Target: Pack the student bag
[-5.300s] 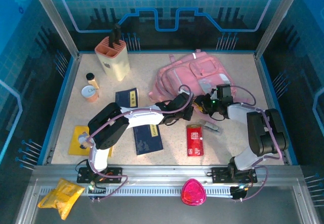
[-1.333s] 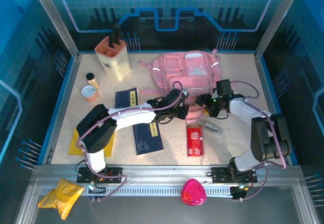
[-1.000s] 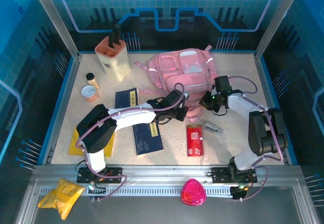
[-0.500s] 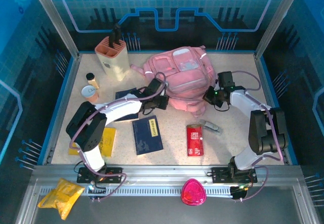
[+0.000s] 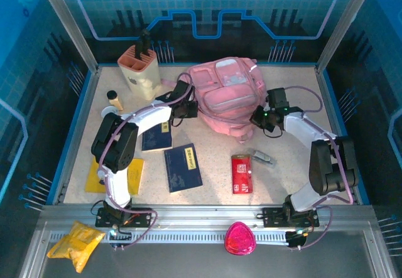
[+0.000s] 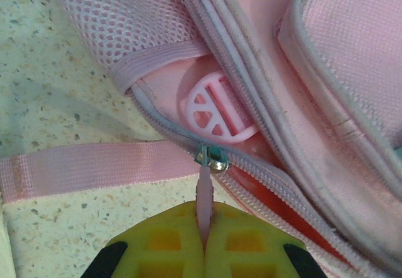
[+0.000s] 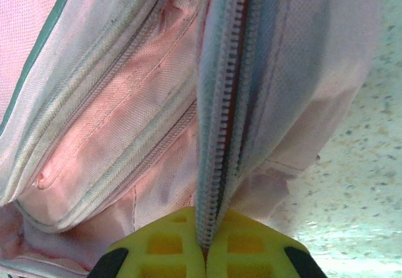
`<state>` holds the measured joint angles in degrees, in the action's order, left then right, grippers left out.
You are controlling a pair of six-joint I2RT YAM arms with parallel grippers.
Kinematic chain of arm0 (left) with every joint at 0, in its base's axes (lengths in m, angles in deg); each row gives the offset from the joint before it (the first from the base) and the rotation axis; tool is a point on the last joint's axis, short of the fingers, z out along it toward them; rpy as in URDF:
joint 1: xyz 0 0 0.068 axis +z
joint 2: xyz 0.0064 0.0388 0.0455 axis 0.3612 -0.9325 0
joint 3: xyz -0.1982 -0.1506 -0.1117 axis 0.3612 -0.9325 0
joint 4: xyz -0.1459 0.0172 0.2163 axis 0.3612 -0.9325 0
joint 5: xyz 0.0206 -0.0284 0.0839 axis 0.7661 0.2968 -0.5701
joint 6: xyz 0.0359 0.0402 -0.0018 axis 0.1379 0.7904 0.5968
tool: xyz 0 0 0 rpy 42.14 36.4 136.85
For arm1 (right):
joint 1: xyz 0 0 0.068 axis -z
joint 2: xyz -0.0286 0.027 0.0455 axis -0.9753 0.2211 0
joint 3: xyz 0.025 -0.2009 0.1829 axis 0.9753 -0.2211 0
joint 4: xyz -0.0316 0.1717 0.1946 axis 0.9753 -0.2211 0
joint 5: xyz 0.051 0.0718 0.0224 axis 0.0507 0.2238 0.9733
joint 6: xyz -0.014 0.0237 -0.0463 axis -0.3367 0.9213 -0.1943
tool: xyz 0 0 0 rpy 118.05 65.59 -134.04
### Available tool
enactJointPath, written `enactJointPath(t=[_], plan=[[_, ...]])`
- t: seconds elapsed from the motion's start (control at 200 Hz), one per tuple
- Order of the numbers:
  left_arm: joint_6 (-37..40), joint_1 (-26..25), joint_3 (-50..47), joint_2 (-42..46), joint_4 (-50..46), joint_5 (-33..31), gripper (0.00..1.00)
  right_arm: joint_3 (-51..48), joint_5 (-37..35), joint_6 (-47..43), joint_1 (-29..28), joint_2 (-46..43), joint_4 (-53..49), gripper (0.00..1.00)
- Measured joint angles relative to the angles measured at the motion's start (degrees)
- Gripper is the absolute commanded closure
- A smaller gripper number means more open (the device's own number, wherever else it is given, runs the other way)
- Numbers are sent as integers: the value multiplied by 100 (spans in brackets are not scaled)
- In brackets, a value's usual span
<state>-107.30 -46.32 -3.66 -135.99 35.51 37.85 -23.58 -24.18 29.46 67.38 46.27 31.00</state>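
Observation:
The pink student bag [image 5: 223, 96] lies at the back middle of the table, front pockets up. My left gripper [image 5: 186, 110] is at its left side, shut on the pink zipper pull [image 6: 204, 193] that hangs from the metal slider [image 6: 211, 157]; behind the slider the zip [image 6: 264, 196] gapes, showing a red lining. My right gripper [image 5: 261, 117] is at the bag's right side, shut on the bag's zippered edge [image 7: 217, 165], which runs up between its yellow fingers [image 7: 163, 246].
A beige knife-block-like holder [image 5: 139, 69] stands at the back left, with a small bottle [image 5: 114, 99] near it. Two dark blue booklets [image 5: 183, 167] [image 5: 157, 137], a yellow packet [image 5: 129, 174], a red packet [image 5: 240, 172] and a small grey item [image 5: 261, 157] lie in front of the bag.
My left gripper has travelled left and back along the bag with the zipper pull, opening the zip. The bag has shifted and bunched up. My right gripper has closed on the bag at the right side.

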Motion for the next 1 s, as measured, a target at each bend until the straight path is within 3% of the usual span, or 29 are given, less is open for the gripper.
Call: enactJointPath(t=[0.1,0.16,0.275,0.33,0.395,0.5,0.77,1.001], plan=[[-68,96,479,-306,-153,-9,100,2,-160,114,-374,0,76,100],[-79,164,616,-402,-197,-22,100,2,-173,177,-527,0,146,90],[-94,240,654,-413,-282,0,81,2,-127,271,-575,2,236,71],[-162,243,619,-385,-269,20,67,0,-87,223,-575,0,282,59],[-219,243,389,-199,-223,90,59,-15,-20,142,-577,-28,352,49],[-356,236,-271,501,-129,227,50,-125,28,-90,-588,-267,420,37],[-828,203,-2256,3060,175,448,39,-487,354,-697,-848,-1152,516,11],[-1499,214,-3279,4734,-595,-238,17,-557,636,-1104,-1650,-1263,509,0]])
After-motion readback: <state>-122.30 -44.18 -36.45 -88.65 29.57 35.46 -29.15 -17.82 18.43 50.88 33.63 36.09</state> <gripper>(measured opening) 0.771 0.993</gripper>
